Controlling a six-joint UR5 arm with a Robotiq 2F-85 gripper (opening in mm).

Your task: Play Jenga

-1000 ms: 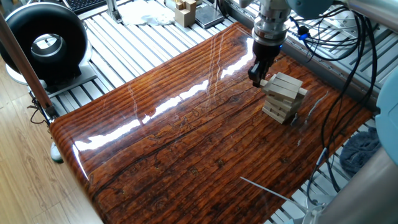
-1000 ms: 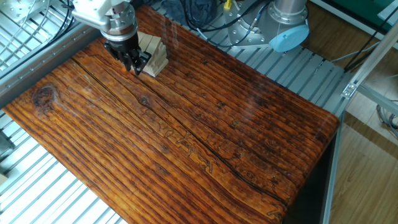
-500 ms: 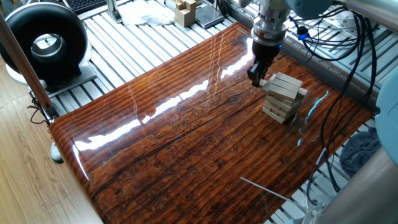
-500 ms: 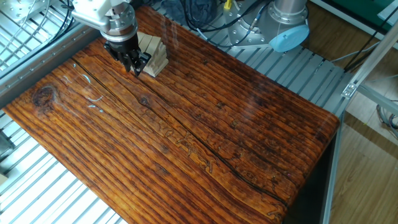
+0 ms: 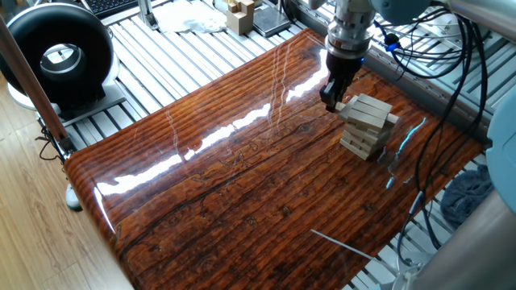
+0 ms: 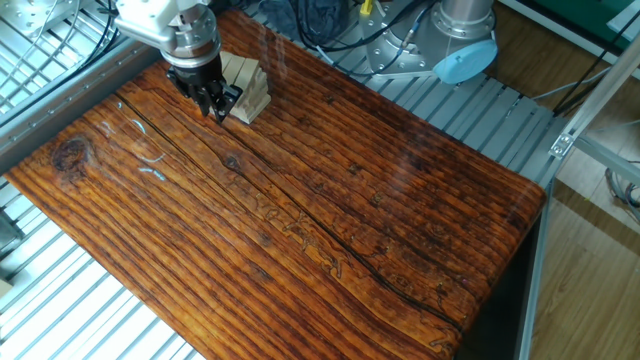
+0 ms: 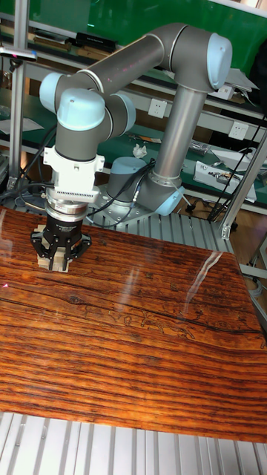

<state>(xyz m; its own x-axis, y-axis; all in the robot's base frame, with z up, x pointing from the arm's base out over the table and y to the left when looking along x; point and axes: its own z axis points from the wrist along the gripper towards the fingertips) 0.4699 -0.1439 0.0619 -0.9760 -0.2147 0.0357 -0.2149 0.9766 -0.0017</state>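
Gripper (image 5: 332, 102) in one fixed view sits low at the upper left edge of the Jenga tower (image 5: 368, 125), fingers pointing down, tips level with the top layers. A pale block end shows right at the tips, so my read is it's lined up on one upper block to push or draw it. Can't confirm contact or whether the jaws are pinched on anything; the dark fingers merge together. Tower stands near the far right edge of the table (image 5: 242, 185), layers crosswise, a few bars poking out unevenly. Likely placed there to stay close to the arm's base. Tan wooden pieces (image 5: 239, 14) sit off the table at the top, well apart from the action.

Other fixed view: gripper (image 6: 212, 103) is in front of the tower (image 6: 247, 88) and hides part of it. Fingers look close together, with a small dark part jutting toward the block face. Still cannot tell if a block is held. Tower sits at the table's far left corner.

Tall fixed view: wrist is vertical, gripper (image 7: 56, 259) straight down over the stack; pale wood (image 7: 49, 261) shows between the finger bodies. Vertical approach presumably keeps side load on the tower low. Jaw gap not readable here either.
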